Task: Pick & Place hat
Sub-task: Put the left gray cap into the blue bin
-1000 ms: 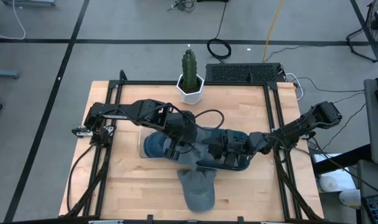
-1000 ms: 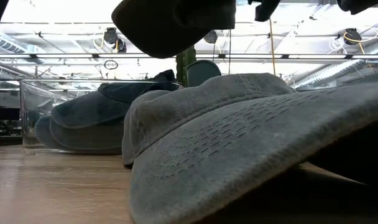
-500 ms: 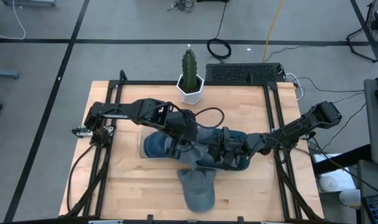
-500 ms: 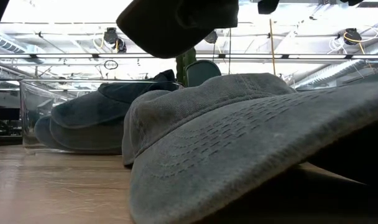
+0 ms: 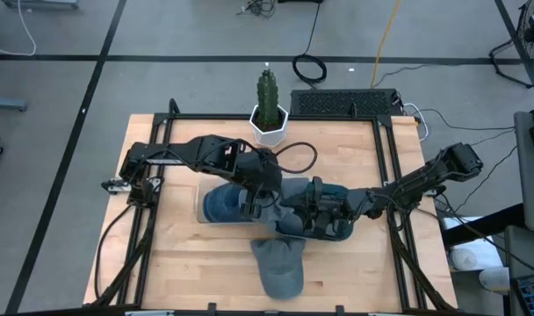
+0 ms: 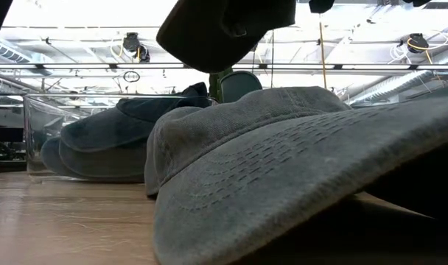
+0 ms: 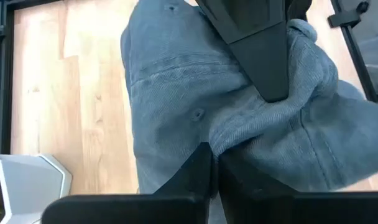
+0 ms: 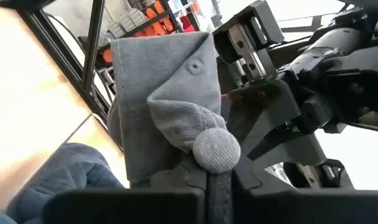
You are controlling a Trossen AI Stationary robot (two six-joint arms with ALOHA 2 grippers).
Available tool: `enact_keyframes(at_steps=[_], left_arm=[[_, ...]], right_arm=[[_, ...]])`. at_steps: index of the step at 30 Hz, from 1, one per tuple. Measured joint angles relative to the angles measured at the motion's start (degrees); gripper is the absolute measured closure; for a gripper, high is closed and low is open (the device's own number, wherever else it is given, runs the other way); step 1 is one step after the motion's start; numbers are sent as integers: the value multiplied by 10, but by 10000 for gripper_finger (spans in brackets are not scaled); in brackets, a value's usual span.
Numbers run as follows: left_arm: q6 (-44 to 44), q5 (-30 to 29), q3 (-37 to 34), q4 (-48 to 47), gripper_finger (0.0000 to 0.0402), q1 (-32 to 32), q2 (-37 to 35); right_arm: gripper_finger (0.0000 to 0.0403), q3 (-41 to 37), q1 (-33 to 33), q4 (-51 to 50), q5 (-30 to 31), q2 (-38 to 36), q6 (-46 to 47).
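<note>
Between both tools (image 5: 280,204), seemingly one hat (image 5: 289,197)

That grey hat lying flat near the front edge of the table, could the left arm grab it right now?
Probably not yet: the left gripper is already shut on a lifted grey hat, shared with the right gripper.

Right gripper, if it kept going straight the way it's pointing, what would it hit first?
Probably the left gripper, right ahead, pinching the same grey hat that the right gripper is shut on; depth is unclear.
</note>
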Motion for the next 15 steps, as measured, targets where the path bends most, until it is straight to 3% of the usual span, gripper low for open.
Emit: enact_keyframes(at_steps=[15], left_arm=[[-36, -1, 0, 9, 371, 1, 1]], right_arm=[[402, 0, 0, -29, 13, 0, 67]])
